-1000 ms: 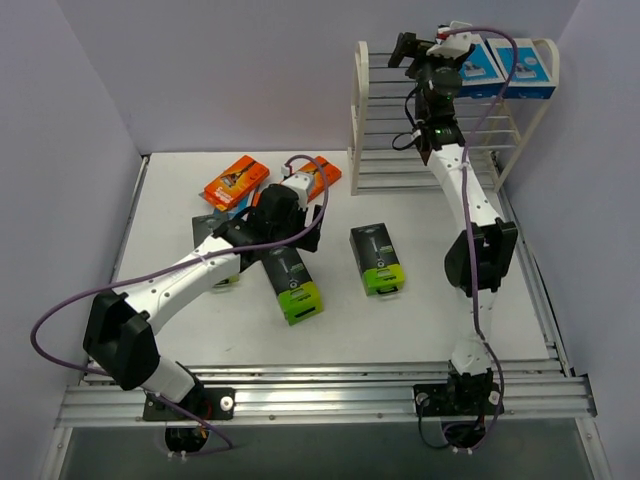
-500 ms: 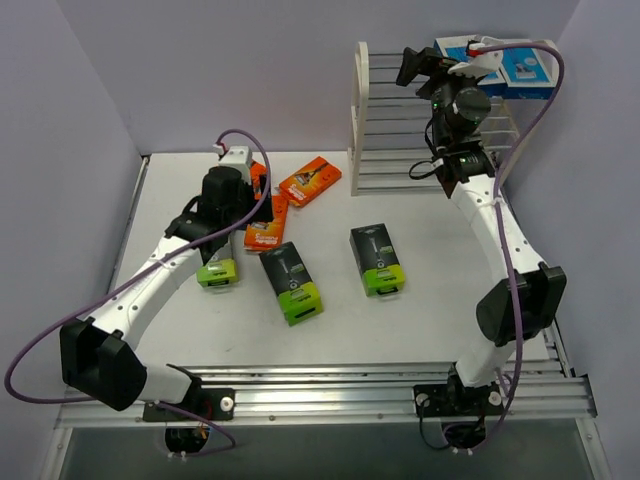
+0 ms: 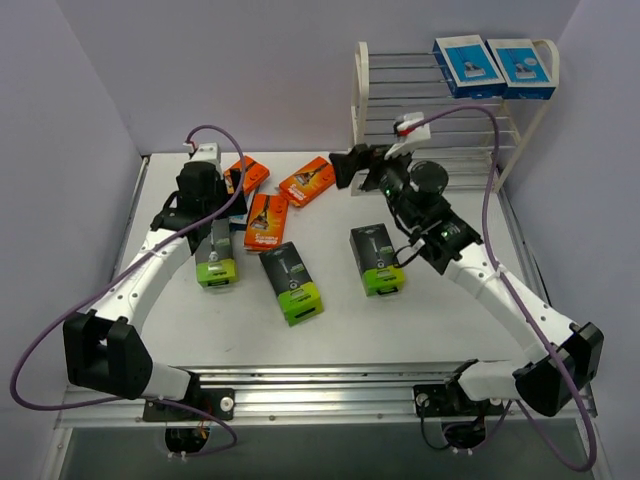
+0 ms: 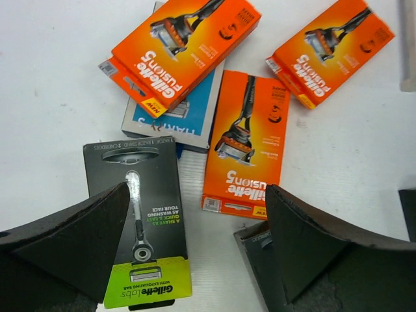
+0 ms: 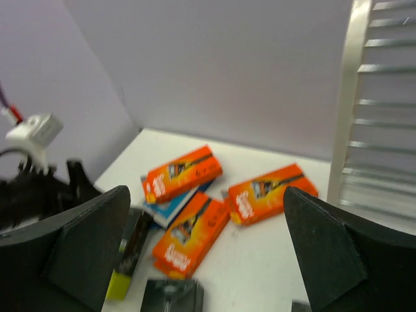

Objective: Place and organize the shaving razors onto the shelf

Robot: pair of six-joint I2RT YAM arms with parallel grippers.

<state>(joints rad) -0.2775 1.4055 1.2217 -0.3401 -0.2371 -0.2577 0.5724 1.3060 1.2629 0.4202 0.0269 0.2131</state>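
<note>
The cream-white shelf (image 3: 362, 110) stands at the back right. Two blue-and-white razor packs (image 3: 468, 62) (image 3: 522, 66) lie on its top tier. On the table lie three orange packs (image 3: 308, 181) (image 3: 265, 220) (image 3: 247, 172) and three black lime-ended packs (image 3: 216, 258) (image 3: 292, 282) (image 3: 377, 259). The third blue-and-white pack (image 4: 185, 120) lies under an orange pack (image 4: 188, 45). My left gripper (image 3: 225, 215) (image 4: 195, 260) is open and empty, above the gap between a black pack (image 4: 140, 214) and an orange pack (image 4: 250, 143). My right gripper (image 3: 345, 167) (image 5: 208, 260) is open and empty, in the air left of the shelf.
Purple walls close the table at the back and sides. A metal rail (image 3: 320, 392) runs along the near edge. The right arm's purple cable (image 3: 490, 150) loops in front of the shelf.
My right arm has swung down and left from the shelf top to above the table. My left arm has drawn back to the left, uncovering the orange packs.
</note>
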